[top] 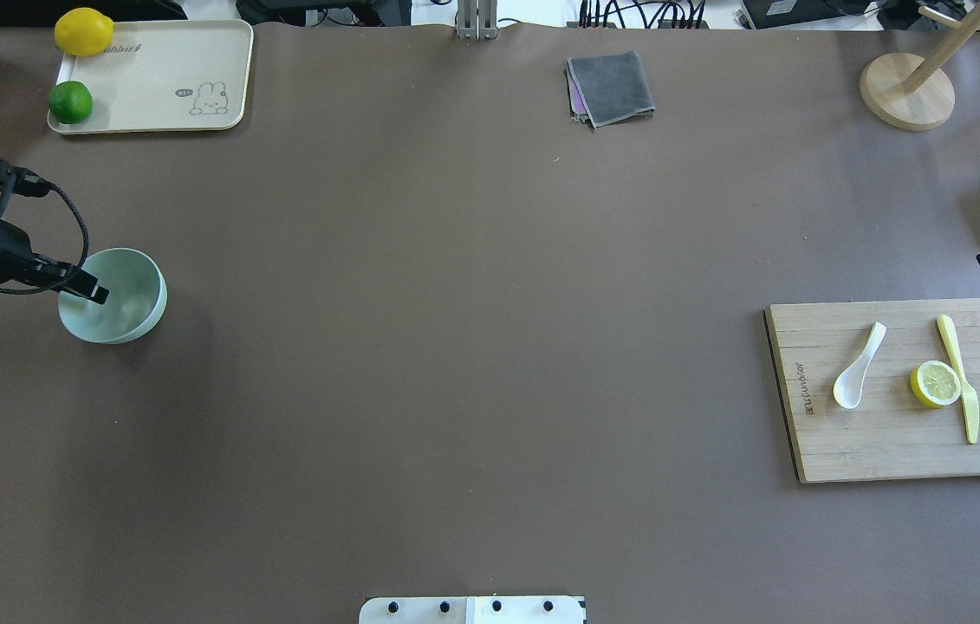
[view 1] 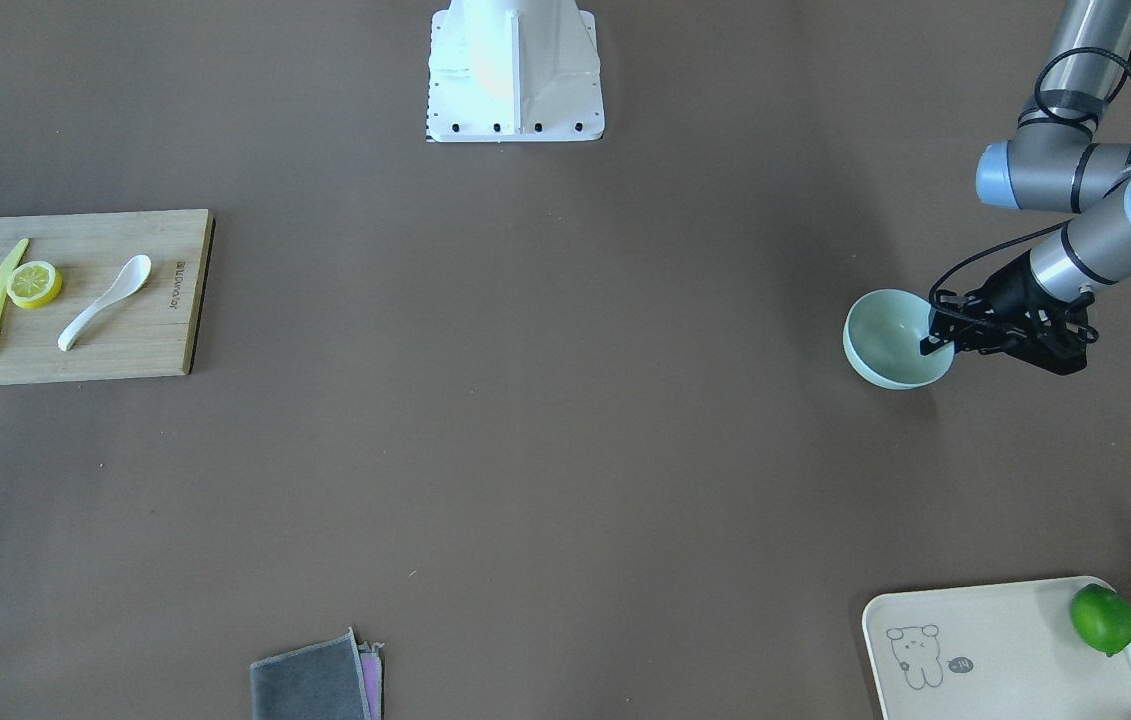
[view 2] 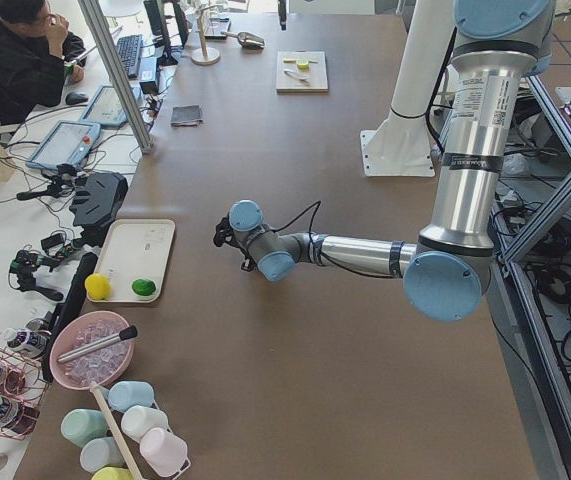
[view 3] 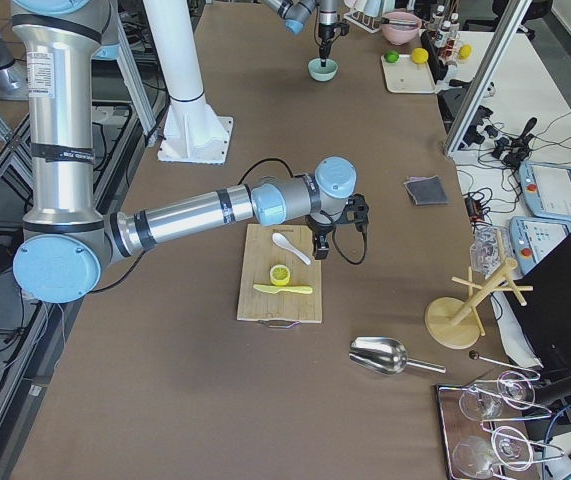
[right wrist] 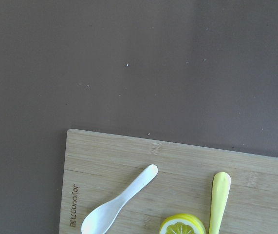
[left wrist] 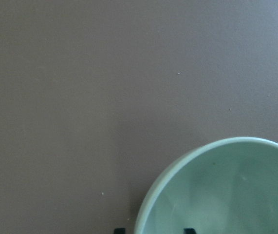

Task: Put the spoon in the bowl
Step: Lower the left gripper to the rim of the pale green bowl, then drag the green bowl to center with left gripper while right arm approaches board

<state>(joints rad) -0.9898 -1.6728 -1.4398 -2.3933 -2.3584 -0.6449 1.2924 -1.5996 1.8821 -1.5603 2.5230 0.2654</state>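
1. We see the spoon (top: 858, 367) lying on the cutting board (top: 888, 451) at right-center of the overhead view, next to a lemon half (top: 936, 384) and a yellow knife (top: 959, 378). It is untouched, so the task is not started on the spoon side.
2. The bowl (top: 130, 316) sits at far left of the overhead view, well apart from the spoon. The carry across the surface (top: 472, 303) is long, so a loose grip likely drops the spoon midway.
3. The left gripper (top: 95, 292) fingers straddle the bowl rim, one fingertip inside, still closing on the wall. If the bowl is being held or moved, the thin rim could slip or the bowl tip.
4. The right gripper (view 3: 320, 250) hovers just beside the board in the right side view; we cannot tell whether its fingers are parted or closed.
5. The spoon is glossy, low and curved, so the fingers may skid off it or nudge it into the lemon half.
6. There is a mix-up risk with the knife close by.
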